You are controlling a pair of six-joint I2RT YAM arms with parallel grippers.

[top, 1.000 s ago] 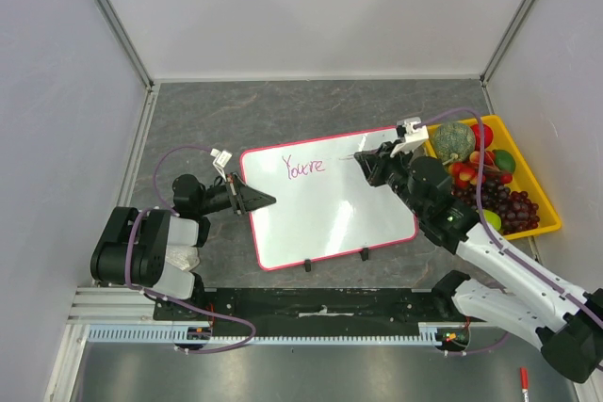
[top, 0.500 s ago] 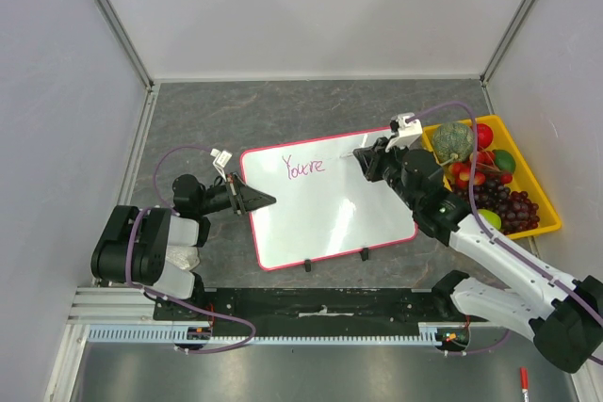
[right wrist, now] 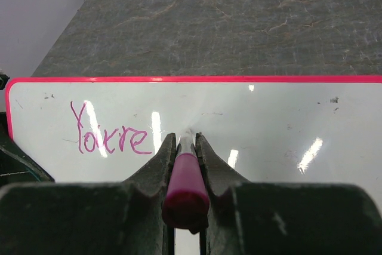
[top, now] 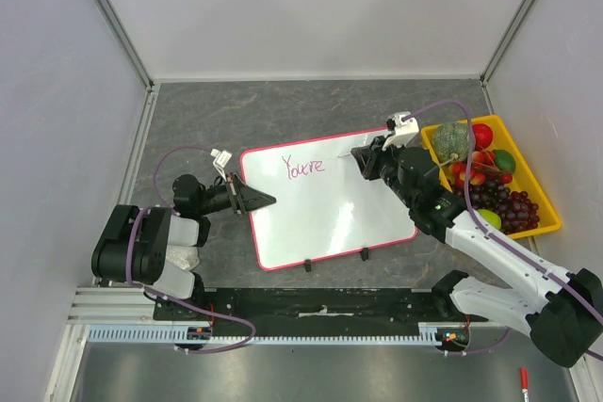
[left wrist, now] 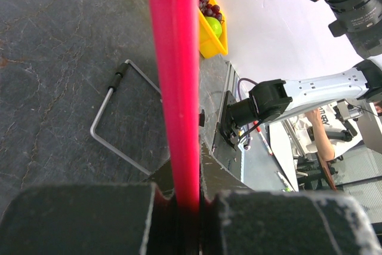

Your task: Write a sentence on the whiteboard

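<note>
The left hand [top: 262, 201] is clamping the pink rim of the whiteboard [top: 330, 209] at its 9 o'clock edge. The board is propped upright mid-table [top: 283, 110]. Towards its 11 o'clock corner the sentence [top: 303, 167] is showing only "You're". At its 2 o'clock the right hand [top: 363, 159] is squeezing a magenta marker [right wrist: 186, 189], tip pointing at the board just 3 o'clock of that word.
</note>
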